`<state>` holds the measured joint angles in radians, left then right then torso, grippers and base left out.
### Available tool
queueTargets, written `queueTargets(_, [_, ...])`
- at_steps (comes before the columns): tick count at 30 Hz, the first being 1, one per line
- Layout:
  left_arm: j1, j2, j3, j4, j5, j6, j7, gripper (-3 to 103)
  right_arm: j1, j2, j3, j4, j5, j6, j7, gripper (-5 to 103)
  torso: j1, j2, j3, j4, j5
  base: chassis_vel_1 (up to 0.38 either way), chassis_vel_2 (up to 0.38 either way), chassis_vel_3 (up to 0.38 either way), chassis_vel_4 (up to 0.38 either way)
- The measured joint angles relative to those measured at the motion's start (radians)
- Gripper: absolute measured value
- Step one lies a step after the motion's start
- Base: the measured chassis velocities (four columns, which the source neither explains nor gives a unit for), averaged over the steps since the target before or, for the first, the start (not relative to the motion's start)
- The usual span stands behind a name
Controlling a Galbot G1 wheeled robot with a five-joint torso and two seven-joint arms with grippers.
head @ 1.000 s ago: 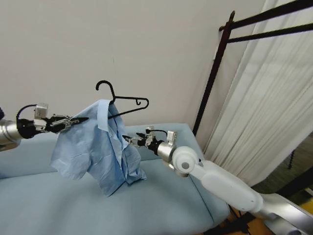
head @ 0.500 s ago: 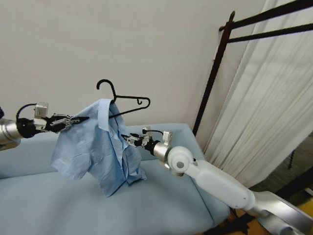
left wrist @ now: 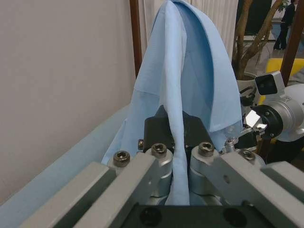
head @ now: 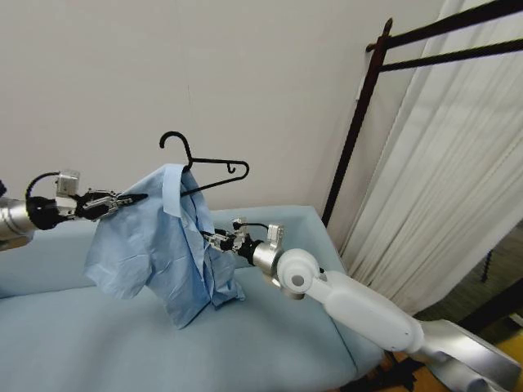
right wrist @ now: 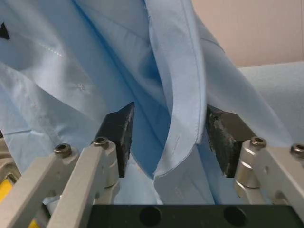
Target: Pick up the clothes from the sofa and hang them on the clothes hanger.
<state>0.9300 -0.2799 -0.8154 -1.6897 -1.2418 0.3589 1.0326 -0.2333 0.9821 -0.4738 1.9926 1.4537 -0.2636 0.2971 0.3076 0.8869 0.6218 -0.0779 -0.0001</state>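
The right gripper [right wrist: 167, 137] is spread around the shirt's [head: 155, 253] front edge, not yet pinching. The left gripper [left wrist: 175, 137] is pressed together on its shoulder, holding it up over the sofa [head: 286, 343]. The shirt sits half on the hanger [head: 214, 168]; the rack [head: 357, 122] is not yet reached

The shirt [head: 155, 245] hangs on the hanger [head: 214, 166] above the sofa [head: 270, 347]; left gripper [head: 137, 198] at its 10 o'clock, right gripper [head: 209, 238] at 3, rack [head: 358, 122] at 2
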Motion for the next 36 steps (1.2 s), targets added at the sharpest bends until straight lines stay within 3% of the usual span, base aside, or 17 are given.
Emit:
queueTargets(2, [0.000,-0.002,0.000,0.000,0.000,0.000,0.000,2,0.000,0.001,-0.005,0.000,-0.001,0.003,-0.001,42,0.000,0.000,0.000,0.0000,0.0000,0.000,0.000,0.000,0.000])
queueTargets(5, [0.000,-0.004,0.000,0.000,0.000,0.000,-0.001,2,0.000,0.000,-0.014,0.001,-0.004,0.009,-0.005,26,0.000,0.000,0.000,0.0001,0.0000,0.000,0.000,0.000,0.000])
queueTargets(7, [0.000,-0.004,0.000,0.000,0.000,0.000,-0.001,2,0.000,-0.002,-0.016,0.004,-0.004,0.009,-0.005,26,0.000,0.000,0.000,0.0001,0.0000,0.000,0.000,0.000,0.000])
queueTargets(8, [-0.002,-0.004,0.000,0.000,-0.001,0.000,-0.001,2,-0.001,-0.007,-0.020,0.008,-0.005,0.010,-0.007,15,0.000,0.000,0.000,0.0001,0.0000,0.000,0.000,0.000,0.000])
queueTargets(13, [-0.006,-0.004,0.000,0.001,-0.006,0.000,-0.007,2,-0.006,-0.016,-0.024,0.015,-0.007,0.011,-0.008,2,0.000,0.000,0.000,0.0000,0.0001,0.000,0.000,0.000,0.000])
queueTargets(23, [0.000,-0.016,-0.005,-0.009,-0.012,-0.001,-0.013,2,0.030,-0.046,0.001,0.003,-0.034,0.012,-0.005,0,0.000,0.000,0.000,0.0001,0.0002,0.000,0.000,0.000,0.000])
queueTargets(36, [0.010,-0.051,-0.012,-0.050,-0.008,-0.004,-0.032,2,0.236,-0.146,0.016,-0.125,-0.085,-0.013,-0.080,0,0.000,0.000,0.000,0.0000,0.0003,0.000,0.000,0.000,0.000])
